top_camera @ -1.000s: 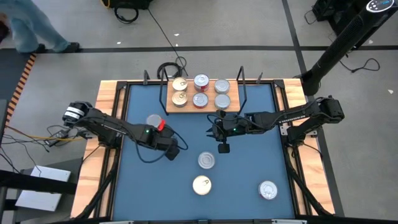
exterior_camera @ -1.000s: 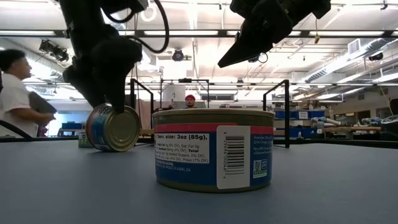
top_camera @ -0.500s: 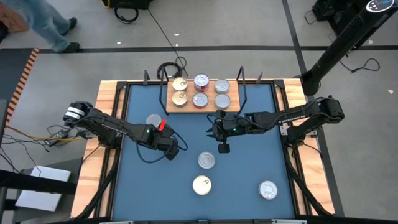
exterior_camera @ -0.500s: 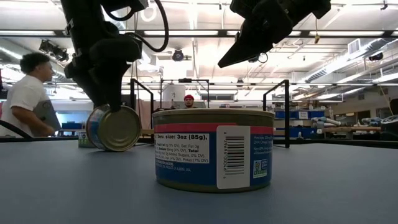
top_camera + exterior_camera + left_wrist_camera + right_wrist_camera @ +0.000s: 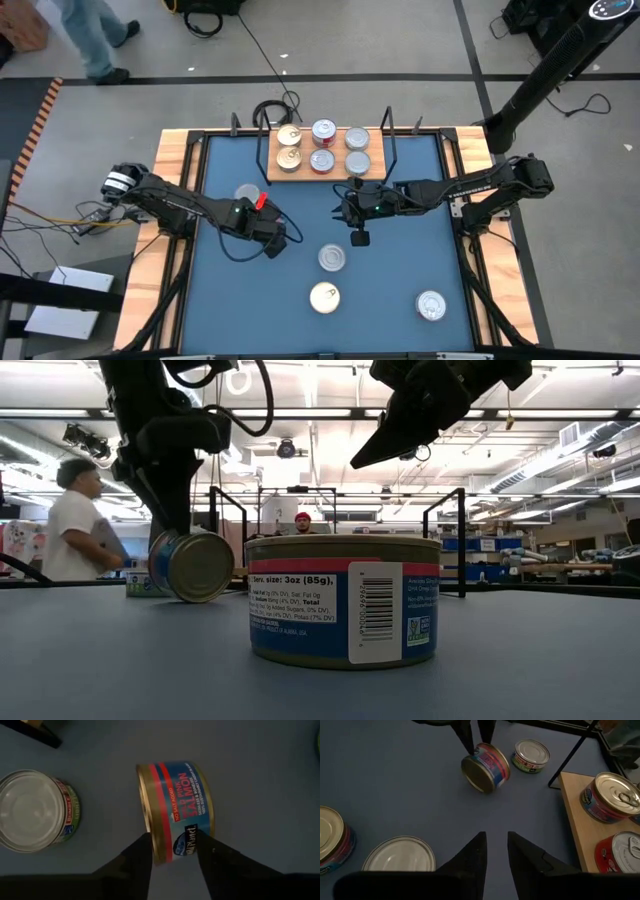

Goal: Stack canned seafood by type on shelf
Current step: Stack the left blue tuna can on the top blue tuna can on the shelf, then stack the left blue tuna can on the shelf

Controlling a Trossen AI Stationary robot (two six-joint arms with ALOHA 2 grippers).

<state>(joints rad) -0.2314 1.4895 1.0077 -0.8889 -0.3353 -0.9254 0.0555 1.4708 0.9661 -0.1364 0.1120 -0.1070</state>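
Left wrist view, salmon can on edge, between left gripper fingers

6 cans sit on the shelf, 5 cans below.

glossy metal cans, light-wood shelf

We see a blue-and-red pink salmon can on its edge on the blue table; three cans lie flat nearby; six cans sit on the wooden shelf
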